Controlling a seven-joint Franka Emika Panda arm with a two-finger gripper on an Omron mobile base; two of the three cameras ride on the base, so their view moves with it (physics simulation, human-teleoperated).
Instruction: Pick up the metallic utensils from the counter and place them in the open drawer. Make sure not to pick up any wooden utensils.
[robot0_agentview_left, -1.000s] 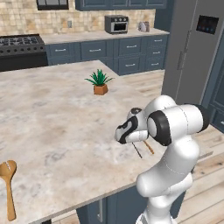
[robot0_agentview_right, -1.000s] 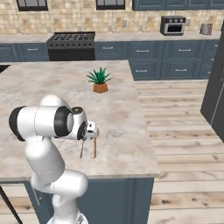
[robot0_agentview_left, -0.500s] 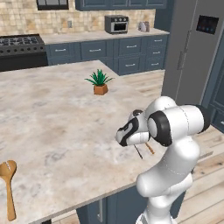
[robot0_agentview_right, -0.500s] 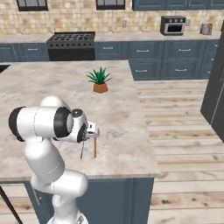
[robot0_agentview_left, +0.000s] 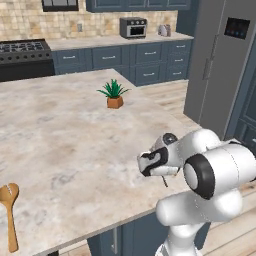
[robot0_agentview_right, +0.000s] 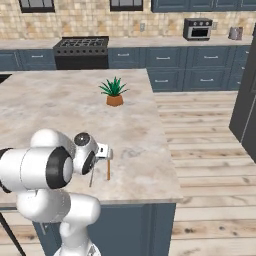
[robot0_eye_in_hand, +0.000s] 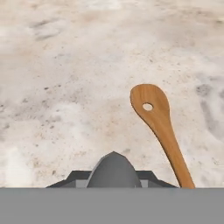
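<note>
the wooden spoon (robot0_agentview_right: 108, 169) on the tabletop (robot0_agentview_right: 60, 105) looks light, stiff, thin; best pinched across its brown handle. gripper (robot0_agentview_right: 102, 150) hangs just above, spread or pressed together i cannot tell.

The worktop (robot0_agentview_left: 75, 145) is overlooked from behind the arm, left and right; both base views face the potted plant (robot0_agentview_left: 114, 95), which is shared with the stone around it. From close above, a wooden spoon (robot0_eye_in_hand: 158, 124) is framed by the hand camera.

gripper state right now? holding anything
gripper: shut on the knife, which hangs below it over the counter.
</note>
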